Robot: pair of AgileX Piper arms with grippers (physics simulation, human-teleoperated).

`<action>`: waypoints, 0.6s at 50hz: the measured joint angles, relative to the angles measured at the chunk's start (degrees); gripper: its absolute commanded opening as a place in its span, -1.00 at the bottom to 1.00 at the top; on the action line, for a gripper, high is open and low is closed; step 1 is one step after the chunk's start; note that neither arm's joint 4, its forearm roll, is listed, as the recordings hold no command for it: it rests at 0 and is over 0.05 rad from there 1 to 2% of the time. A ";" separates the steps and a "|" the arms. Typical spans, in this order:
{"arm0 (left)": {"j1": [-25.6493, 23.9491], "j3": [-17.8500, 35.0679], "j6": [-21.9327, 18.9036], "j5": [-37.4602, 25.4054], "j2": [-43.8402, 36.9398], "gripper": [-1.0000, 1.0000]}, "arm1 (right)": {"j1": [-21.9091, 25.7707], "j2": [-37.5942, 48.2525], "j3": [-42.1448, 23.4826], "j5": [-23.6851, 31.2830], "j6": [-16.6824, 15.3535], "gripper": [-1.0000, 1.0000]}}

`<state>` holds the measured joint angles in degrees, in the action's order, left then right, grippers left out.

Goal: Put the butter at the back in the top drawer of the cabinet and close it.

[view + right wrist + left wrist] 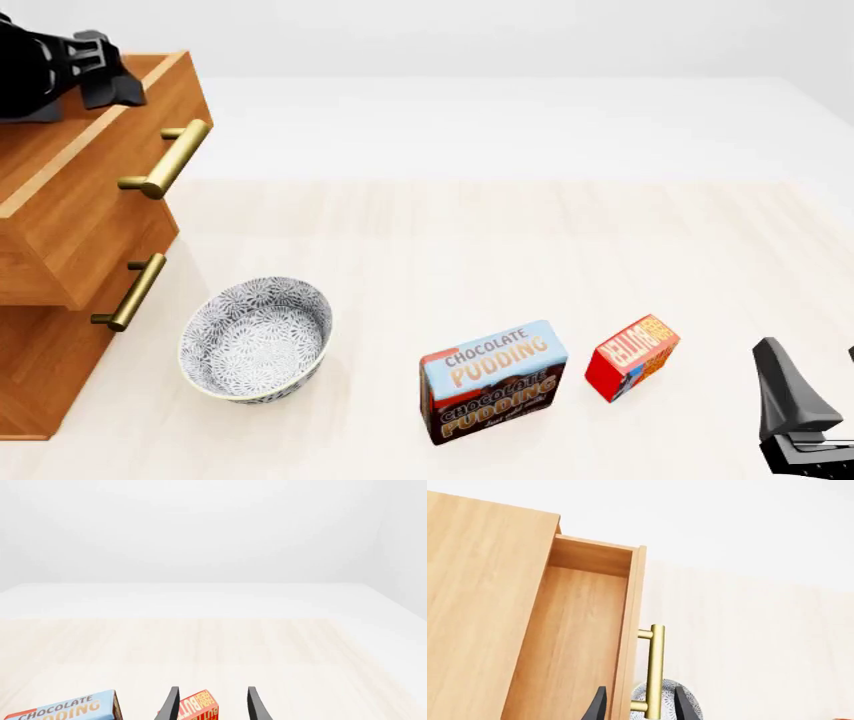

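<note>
The cabinet [38,375] stands at the table's left edge. Its top drawer [83,215] is pulled out, and in the left wrist view the drawer [577,645] shows nothing inside. My left gripper [640,707] is open, with one finger inside the drawer and the other outside the brass handle [656,667]. The left arm [47,60] hangs over the drawer. The butter [633,355], a small red box, stands on the table to the right of the pudding box. My right gripper [814,400] is open, to the butter's right and apart from it. The butter [199,707] shows between its fingers.
A blue-and-brown Chocolate Pudding box [494,382] stands left of the butter. A patterned bowl [256,338] sits just in front of the cabinet's lower drawers, below the pulled-out drawer. The second drawer's handle [131,292] juts toward the bowl.
</note>
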<state>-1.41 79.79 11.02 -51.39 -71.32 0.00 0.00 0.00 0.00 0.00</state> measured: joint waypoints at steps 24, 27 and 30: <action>0.39 -1.46 0.21 1.12 -0.31 1.00 | 0.00 0.00 0.00 0.00 0.00 1.00; 0.42 -1.61 0.23 1.26 -0.38 1.00 | 0.00 0.00 0.00 0.00 0.00 1.00; 0.45 -1.81 0.25 1.46 -0.48 1.00 | 0.00 0.00 0.00 0.00 0.00 1.00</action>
<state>-0.96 77.98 11.27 -49.93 -71.80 0.00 0.00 0.00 0.00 0.00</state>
